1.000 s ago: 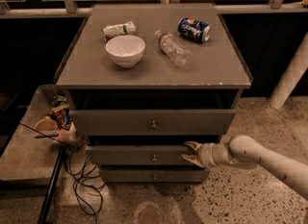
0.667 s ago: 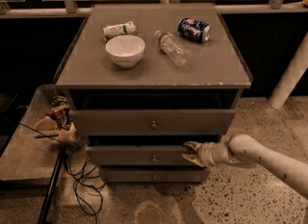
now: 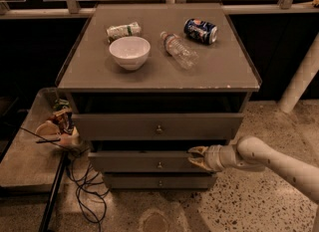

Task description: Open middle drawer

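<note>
The cabinet has three grey-brown drawer fronts, each with a small round knob. The middle drawer [image 3: 144, 162] is the long flat panel under the taller top drawer [image 3: 124, 126], and its knob [image 3: 159, 165] is at the centre. My gripper [image 3: 193, 158] comes in from the right on a white arm and sits against the right part of the middle drawer's front, right of the knob. Its two yellowish fingers are spread, one near the panel's top edge and one lower. A dark gap shows above the middle drawer's front.
On the cabinet top [image 3: 219, 71] are a white bowl [image 3: 129, 52], a lying clear bottle [image 3: 178, 50], a blue can [image 3: 200, 30] and a crumpled packet [image 3: 123, 30]. The bottom drawer [image 3: 160, 181] is narrowest. At the left are a low ledge with clutter [image 3: 59, 126] and cables [image 3: 84, 186].
</note>
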You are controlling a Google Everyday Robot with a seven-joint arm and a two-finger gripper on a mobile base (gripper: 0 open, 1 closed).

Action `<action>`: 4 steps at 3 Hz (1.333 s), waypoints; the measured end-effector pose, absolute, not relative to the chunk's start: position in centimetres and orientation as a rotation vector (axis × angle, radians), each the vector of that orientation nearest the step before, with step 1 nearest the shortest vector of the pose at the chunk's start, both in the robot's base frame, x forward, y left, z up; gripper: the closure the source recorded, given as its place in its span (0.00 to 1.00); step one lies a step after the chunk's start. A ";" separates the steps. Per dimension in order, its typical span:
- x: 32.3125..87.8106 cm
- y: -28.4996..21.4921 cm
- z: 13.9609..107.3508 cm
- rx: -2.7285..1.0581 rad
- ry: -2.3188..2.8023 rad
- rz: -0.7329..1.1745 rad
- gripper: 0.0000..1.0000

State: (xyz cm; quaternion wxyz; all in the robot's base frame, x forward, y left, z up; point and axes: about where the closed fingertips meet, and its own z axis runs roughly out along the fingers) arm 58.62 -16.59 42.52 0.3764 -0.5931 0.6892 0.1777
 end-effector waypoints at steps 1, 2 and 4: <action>58.8 -16.6 42.8 -1.517 1.763 0.454 1.00; 59.1 -16.6 42.9 -1.517 1.763 0.454 1.00; 59.1 -16.6 42.9 -1.517 1.763 0.454 0.59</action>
